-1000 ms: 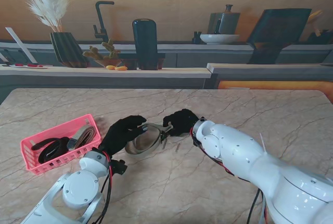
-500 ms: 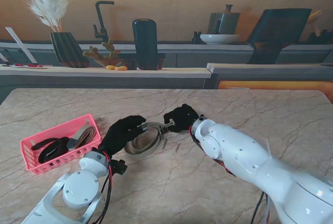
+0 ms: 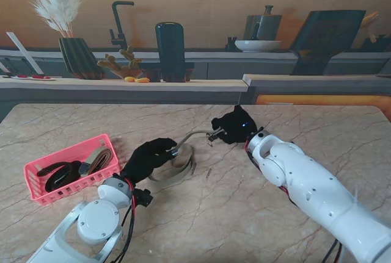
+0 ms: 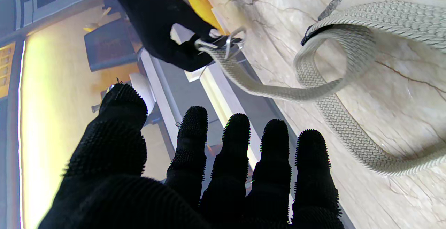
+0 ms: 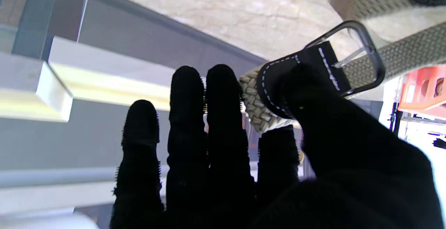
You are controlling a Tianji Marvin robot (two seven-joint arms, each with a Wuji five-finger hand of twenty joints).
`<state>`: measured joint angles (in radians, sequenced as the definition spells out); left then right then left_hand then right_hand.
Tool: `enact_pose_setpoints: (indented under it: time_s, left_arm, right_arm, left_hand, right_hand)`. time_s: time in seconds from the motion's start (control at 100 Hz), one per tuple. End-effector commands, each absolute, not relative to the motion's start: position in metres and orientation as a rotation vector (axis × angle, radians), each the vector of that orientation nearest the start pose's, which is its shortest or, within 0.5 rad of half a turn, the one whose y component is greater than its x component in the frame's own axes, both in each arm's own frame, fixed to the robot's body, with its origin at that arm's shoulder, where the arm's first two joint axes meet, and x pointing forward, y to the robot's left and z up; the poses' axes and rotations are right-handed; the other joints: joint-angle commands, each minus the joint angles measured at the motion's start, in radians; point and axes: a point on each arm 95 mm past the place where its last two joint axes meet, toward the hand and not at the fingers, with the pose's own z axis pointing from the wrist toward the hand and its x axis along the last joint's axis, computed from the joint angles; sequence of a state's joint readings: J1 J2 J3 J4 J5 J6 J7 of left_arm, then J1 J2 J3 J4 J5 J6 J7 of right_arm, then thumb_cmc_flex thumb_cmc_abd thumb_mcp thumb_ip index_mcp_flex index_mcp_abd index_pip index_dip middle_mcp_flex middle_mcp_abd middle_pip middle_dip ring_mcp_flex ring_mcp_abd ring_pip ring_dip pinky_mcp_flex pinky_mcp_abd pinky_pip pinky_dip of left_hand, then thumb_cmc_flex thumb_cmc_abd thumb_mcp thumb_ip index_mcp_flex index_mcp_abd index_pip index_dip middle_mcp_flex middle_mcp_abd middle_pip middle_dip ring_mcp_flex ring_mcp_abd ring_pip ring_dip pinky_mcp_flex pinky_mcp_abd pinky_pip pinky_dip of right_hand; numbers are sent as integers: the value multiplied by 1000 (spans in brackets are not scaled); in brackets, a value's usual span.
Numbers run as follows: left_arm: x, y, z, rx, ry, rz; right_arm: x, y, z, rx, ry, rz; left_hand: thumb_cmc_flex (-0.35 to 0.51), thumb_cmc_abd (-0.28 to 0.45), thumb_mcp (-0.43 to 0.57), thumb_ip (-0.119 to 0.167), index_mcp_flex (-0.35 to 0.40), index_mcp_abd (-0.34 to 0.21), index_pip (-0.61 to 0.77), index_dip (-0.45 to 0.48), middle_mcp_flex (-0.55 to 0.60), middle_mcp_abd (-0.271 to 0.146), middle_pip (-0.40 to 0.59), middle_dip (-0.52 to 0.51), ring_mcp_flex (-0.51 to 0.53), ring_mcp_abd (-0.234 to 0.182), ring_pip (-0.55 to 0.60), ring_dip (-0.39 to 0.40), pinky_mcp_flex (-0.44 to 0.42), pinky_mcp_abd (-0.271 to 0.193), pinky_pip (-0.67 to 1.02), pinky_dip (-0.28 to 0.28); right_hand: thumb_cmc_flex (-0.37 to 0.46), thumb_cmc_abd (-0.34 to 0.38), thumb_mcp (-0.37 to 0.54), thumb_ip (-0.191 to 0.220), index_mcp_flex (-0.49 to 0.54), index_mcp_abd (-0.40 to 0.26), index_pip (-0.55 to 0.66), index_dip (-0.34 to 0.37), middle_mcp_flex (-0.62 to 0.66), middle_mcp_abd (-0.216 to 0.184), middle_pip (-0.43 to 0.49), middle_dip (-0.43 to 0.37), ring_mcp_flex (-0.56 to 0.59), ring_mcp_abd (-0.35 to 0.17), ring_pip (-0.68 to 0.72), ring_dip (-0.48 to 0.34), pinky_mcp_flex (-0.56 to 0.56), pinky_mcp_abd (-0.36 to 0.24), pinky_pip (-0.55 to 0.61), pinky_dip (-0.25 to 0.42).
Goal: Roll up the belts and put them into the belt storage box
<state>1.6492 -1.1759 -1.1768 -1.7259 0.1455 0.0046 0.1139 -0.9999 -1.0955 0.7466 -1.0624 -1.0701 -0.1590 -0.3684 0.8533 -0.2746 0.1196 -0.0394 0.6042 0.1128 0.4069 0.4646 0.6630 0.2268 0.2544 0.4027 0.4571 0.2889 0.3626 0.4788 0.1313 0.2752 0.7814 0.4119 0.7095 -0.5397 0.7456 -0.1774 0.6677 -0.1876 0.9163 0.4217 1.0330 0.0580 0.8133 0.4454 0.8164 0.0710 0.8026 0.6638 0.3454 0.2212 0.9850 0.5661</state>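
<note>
- The right hand point(image 3: 234, 125) is pinching the buckle end of a grey woven belt point(image 3: 181, 166), thumb pressing the black leather tab against the fingers point(image 5: 221, 93); the metal buckle point(image 5: 352, 58) is sticking out past the thumb.
- That hand is holding the buckle end lifted off the table point(image 3: 293, 122), past the middle of it on the far side from me.
- The belt is running from the right hand down and leftward to a loose loop lying on the marble, just beside the left hand point(image 3: 148, 158).
- The left hand is hanging open, its fingers point(image 4: 237, 142) straight and slightly apart, gripping nothing; in the stand view its fingertips are sitting right at the belt's loop, and I cannot tell whether they are touching it.
- The pink box point(image 3: 61, 180) is standing on the left of the table, near the left arm, well apart from the grey belt.
- Inside the box, a black belt point(image 3: 58, 174) and a brown one point(image 3: 101, 160) are lying coiled.
</note>
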Motion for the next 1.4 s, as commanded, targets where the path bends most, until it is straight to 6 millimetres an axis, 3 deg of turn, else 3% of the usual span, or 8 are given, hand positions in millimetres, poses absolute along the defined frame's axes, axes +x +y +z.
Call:
enact_pose_setpoints:
  time_s: [0.0,0.14,0.36,0.52,0.66,0.95,1.15,1.39]
  left_arm:
    - [372,-52,-314,-1996,868,-2095]
    - [377,-58,-313,-1939,897,-2071]
    - [394,-70,-307,-1784,1001,-2035]
    - [408,-81,-306,-1739,1019,-2000]
    - [412,-88,-310,-1800,1002,-2003]
    - [416,-93,-323,-1949,976,-1973]
    - [405,-105,-332,-2092,894,-2011]
    - [388,-125,-334,-2219,819,-2130]
  right_arm:
    - [504,27,-306,634,1619,1554]
    - [491,23,-289,580,1578,1588]
    - [466,22,-268,508,1558,1624]
    - [450,23,-258,458,1539,1647]
    - [441,22,-251,393,1501,1669]
    - [429,19,-236,301,1364,1709]
    - [425,22,-229,287,1303,1733]
    - [427,35,-235,315,1274,1773]
  left_hand:
    - [23,40,-21,-3,12,-33,-20,12,-24,-7,-23,-3,-17,-7,-1,2,-8,-3,24,2]
    - [32,33,-20,0,-25,-28,-32,6,-81,-9,-35,-13,-50,-25,-19,-11,-15,-28,20,0]
    - [4,9,37,7,-154,-21,-46,-27,-249,-24,-39,-77,-177,-75,-72,-88,-77,-119,-72,-46]
    - [-13,19,58,9,-239,-9,-69,-58,-323,-25,-28,-101,-234,-82,-69,-103,-108,-138,-97,-59]
    - [9,53,78,7,-244,-8,-47,-65,-309,-31,-5,-106,-221,-89,-52,-105,-105,-140,-72,-47]
    - [-11,41,68,8,-276,4,-47,-81,-329,-26,-4,-114,-237,-88,-52,-113,-117,-150,-81,-52]
    - [3,79,76,11,-300,10,-50,-93,-335,-31,2,-117,-241,-96,-46,-114,-118,-167,-84,-54]
    - [13,100,66,9,-305,12,-31,-100,-336,-29,12,-120,-243,-94,-37,-116,-123,-172,-83,-54]
  right_hand:
    - [62,107,36,-2,43,-90,125,51,-4,18,21,-4,-11,-14,29,8,-15,22,28,-21]
    - [70,110,35,0,43,-66,124,52,-9,30,26,-5,-18,-3,29,6,-20,22,30,-27]
    - [73,84,46,6,76,-35,108,41,14,48,20,-6,-5,12,27,4,-22,23,27,-36]
    - [69,65,65,8,97,-7,97,29,32,61,15,1,10,21,31,11,-15,23,25,-38]
    - [61,63,71,5,101,-23,93,28,34,54,8,2,9,12,28,16,-12,19,22,-38]
    - [48,66,63,5,97,-68,89,28,42,27,-13,-10,10,-11,19,17,-11,15,17,-37]
    - [50,55,65,9,104,-53,90,15,52,33,-16,-15,15,-5,24,20,-8,15,16,-36]
    - [48,43,71,14,112,-45,94,-4,62,38,-16,-21,21,-1,32,23,-7,18,16,-35]
